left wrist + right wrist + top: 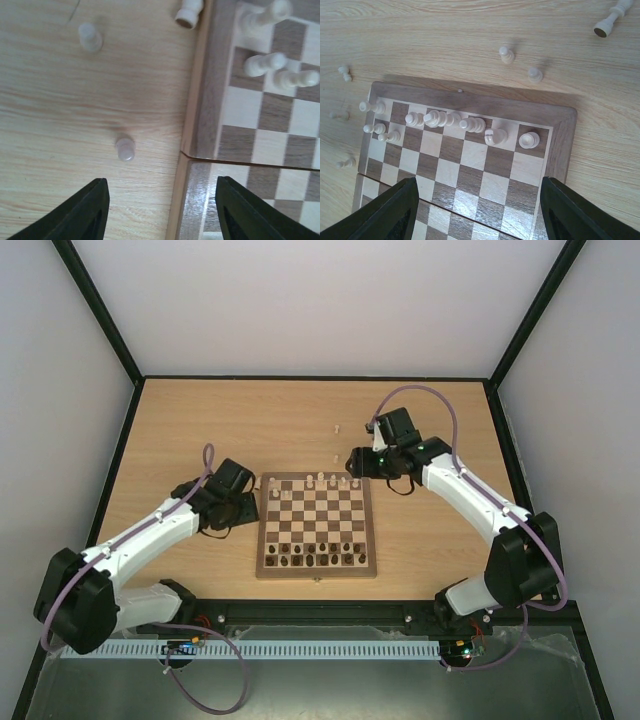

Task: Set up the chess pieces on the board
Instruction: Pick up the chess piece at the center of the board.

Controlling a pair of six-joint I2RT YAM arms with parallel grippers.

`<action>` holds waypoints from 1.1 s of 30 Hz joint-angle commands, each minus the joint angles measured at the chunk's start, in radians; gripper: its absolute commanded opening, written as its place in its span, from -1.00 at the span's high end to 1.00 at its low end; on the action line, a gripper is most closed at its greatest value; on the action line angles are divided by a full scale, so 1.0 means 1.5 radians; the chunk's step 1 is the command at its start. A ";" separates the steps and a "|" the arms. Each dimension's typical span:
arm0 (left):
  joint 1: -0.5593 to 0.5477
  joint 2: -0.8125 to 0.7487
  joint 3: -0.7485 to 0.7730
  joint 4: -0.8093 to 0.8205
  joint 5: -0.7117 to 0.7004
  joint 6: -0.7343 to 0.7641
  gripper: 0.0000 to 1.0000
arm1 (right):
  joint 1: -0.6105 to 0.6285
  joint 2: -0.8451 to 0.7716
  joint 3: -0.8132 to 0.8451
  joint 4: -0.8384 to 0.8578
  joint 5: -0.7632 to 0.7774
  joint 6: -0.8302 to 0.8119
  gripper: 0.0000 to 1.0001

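The board lies in the middle of the table. Cream chess pieces line its far row, with two pawns in the row in front. Loose cream pieces lie on the table: a pawn just ahead of my left gripper, another pawn farther off, and a toppled piece by the board's frame. My left gripper hangs open over the board's left edge, holding nothing. My right gripper is open above the board's far right corner, also holding nothing.
Dark chessmen fill the two near rows of the board. More loose cream pieces lie on the table beyond the board's far edge, and some off its far left corner.
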 commanded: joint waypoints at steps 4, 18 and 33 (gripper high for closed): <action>-0.004 0.035 -0.042 0.023 -0.026 -0.017 -0.12 | 0.010 -0.011 -0.013 0.002 -0.018 -0.003 -0.34; 0.036 0.103 -0.049 0.074 -0.011 0.021 0.16 | 0.012 -0.005 -0.014 0.004 -0.020 -0.005 -0.34; 0.036 0.113 -0.056 0.067 -0.019 0.025 0.30 | 0.013 0.002 -0.018 0.011 -0.028 -0.006 -0.34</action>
